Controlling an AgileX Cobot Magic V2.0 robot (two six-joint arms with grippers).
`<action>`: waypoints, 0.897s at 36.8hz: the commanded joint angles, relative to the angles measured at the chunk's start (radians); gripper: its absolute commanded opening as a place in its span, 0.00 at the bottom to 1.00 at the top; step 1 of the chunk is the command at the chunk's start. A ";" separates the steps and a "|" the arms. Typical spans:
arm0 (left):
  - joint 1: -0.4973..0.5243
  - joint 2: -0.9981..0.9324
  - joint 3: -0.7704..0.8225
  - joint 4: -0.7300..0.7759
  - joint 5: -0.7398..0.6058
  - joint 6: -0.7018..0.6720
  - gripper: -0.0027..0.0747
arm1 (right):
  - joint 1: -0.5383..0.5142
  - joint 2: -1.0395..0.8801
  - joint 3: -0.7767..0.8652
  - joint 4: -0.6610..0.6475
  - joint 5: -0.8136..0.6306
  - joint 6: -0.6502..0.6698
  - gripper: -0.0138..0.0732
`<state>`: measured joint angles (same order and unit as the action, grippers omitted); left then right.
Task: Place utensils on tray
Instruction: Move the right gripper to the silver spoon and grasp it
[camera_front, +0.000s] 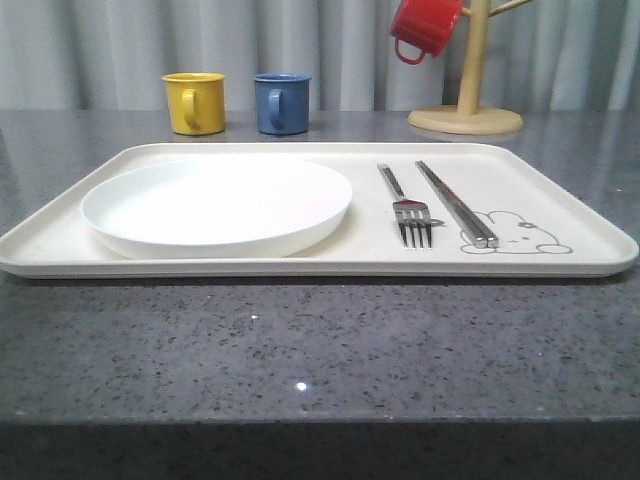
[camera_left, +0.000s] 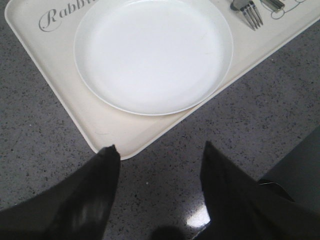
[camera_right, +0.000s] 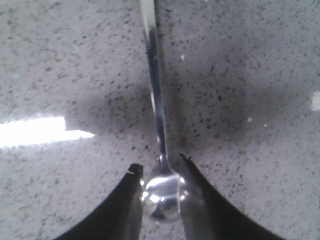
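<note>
Grey speckled countertop (camera_front: 300, 350), bare at its near edge in the front view. Cream rectangular tray (camera_front: 560, 262) sits square-on just behind that bare strip, raised rim all round. Round white plate (camera_front: 217, 204) occupies the tray's left half. Right of the plate, the fork (camera_front: 408, 210) lies flat on the tray, tines toward the camera; just beside it on the right, the pair of chopsticks (camera_front: 457, 204) lies parallel, near ends resting over the grey bunny drawing (camera_front: 520, 232). Fork and chopsticks close but apart. Left wrist view: left gripper (camera_left: 159, 152) hangs over the counter just off a tray corner, dark fingers (camera_left: 102, 180) spread wide with nothing between them; plate, "Rabbit" script (camera_left: 65, 15) and the fork tines lie beyond. Right wrist view: right gripper (camera_right: 160, 172) has its fingers drawn in narrow on either side of the spoon (camera_right: 159, 145), still part open above the oval bowl, handle running away over the counter; whether the spoon is lifted or lying on the surface, cannot tell. Past the tray: yellow mug (camera_front: 195, 102) and blue mug (camera_front: 281, 102) side by side; to the right, wooden mug stand (camera_front: 466, 105) with a red mug (camera_front: 424, 28) hung on a peg. Pale curtain (camera_front: 330, 40) at the back.
</note>
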<state>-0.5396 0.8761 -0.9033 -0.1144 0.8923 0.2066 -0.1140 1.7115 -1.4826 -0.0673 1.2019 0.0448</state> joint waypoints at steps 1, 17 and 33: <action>-0.008 -0.005 -0.025 -0.010 -0.061 -0.010 0.51 | -0.013 -0.024 -0.030 -0.017 -0.039 -0.018 0.41; -0.008 -0.005 -0.025 -0.010 -0.061 -0.010 0.51 | -0.016 0.044 -0.031 -0.013 -0.092 -0.023 0.40; -0.008 -0.005 -0.025 -0.010 -0.061 -0.010 0.51 | -0.016 0.083 -0.031 -0.013 -0.089 -0.023 0.40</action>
<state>-0.5396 0.8761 -0.9033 -0.1144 0.8923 0.2066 -0.1213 1.8313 -1.4840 -0.0673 1.1220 0.0312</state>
